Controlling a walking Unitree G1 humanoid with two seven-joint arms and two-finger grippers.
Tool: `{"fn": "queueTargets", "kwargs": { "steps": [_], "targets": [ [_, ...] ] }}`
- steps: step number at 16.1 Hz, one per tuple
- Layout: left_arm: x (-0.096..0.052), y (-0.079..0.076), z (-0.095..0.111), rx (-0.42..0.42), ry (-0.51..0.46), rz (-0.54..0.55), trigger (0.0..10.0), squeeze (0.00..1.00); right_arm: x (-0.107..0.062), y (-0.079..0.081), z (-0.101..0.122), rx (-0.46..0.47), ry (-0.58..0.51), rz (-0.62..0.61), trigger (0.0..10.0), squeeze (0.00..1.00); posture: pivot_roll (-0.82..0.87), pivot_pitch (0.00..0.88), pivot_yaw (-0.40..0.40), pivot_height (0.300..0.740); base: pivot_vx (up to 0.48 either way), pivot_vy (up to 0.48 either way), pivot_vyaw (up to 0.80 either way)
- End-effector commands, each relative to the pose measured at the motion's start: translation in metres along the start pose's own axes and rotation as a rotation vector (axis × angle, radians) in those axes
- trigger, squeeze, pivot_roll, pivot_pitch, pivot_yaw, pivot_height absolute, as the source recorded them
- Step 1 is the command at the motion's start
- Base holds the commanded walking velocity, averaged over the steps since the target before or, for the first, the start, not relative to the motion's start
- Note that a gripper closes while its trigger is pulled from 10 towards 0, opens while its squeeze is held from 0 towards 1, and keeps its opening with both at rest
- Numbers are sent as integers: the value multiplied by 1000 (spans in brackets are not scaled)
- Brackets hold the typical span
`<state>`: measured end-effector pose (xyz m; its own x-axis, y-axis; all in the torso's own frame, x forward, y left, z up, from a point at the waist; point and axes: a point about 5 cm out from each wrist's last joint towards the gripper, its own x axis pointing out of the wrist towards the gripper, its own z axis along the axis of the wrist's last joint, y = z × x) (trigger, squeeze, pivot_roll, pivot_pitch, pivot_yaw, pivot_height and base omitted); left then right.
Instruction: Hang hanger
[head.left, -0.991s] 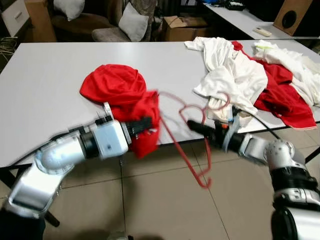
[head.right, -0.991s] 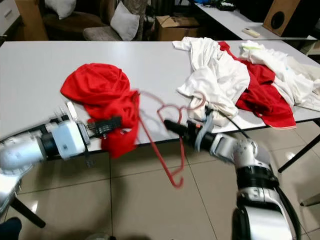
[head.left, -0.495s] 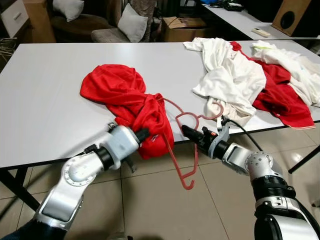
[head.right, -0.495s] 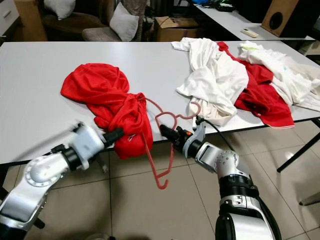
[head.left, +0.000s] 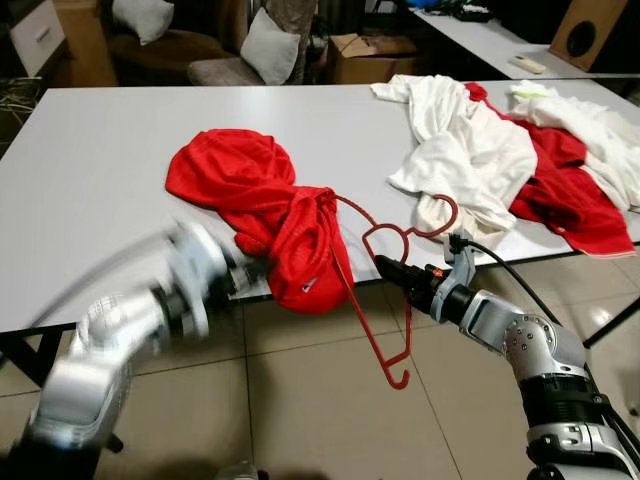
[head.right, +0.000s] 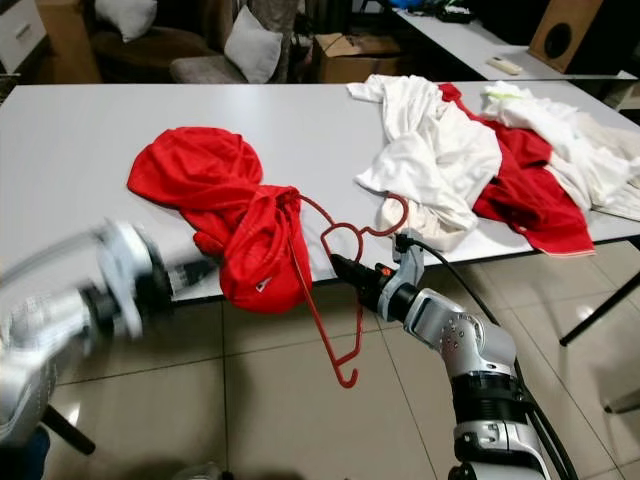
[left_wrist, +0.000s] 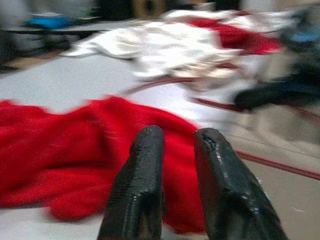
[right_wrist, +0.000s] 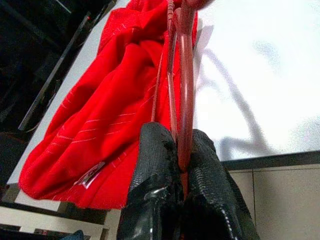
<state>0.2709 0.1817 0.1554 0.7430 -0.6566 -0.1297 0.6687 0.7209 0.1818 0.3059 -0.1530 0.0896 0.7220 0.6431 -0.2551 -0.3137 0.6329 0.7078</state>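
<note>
- The right claw (head.left: 382, 263) is clenched on the wire of 1 red hanger (head.left: 385, 300), holding it just off the near edge of the white counter (head.left: 90, 190); its hook points right, toward the white clothes and its far end is caught in the red shirt (head.left: 270, 215).
- The left claw (left_wrist: 172, 150), blurred in the head views, sits by the shirt's overhanging lump with its 2 fingers slightly apart and gripping nothing.
- Step in hand, as judged: the hanger is gripped but neither dressed nor hung. The next move likely calls for freeing or threading the shirt, then turning the hook upward toward a rail.
- Count: 1 hanger, 1 red shirt at the front, 1 mixed pile of white and red clothes (head.left: 500, 160) well apart on the counter's right, 2 cushions (head.left: 270, 45) behind.
</note>
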Motion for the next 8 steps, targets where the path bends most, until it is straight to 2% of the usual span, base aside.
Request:
{"fn": "queueTargets", "kwargs": {
  "steps": [1,2,3,4,5,6,7,8],
  "targets": [
    [4,14,-13,-30,57,139,10000,1000,-5,-1,4,-21,-13,-10,10000,0,-50,0,-34,740,0,0,0],
    [14,29,-23,-178,40,300,10000,1000,-7,-1,4,-23,-21,-9,10000,0,-58,0,-28,740,0,0,0],
    [19,26,-26,-264,29,278,10000,1000,-8,-2,4,-25,-21,-10,10000,0,-61,0,-24,740,0,0,0],
    [27,14,-39,-402,72,189,10000,137,-8,-1,3,-33,-25,-11,10000,0,-72,0,-13,740,0,0,0],
    [30,5,-50,-445,125,135,10000,0,-9,0,2,-36,-28,-11,10000,0,-76,0,-10,740,0,0,0],
    [33,-7,-57,-605,104,79,10000,0,-10,1,4,-33,-42,-6,10000,0,-84,0,-3,740,0,0,0],
    [34,-10,-56,-635,84,63,10000,0,-11,1,5,-31,-47,-5,10000,0,-86,0,-2,740,0,0,0],
    [35,-13,-54,-703,45,45,10000,0,-11,1,6,-29,-50,-7,10000,0,-86,0,-2,740,0,0,0]
  ]
}}
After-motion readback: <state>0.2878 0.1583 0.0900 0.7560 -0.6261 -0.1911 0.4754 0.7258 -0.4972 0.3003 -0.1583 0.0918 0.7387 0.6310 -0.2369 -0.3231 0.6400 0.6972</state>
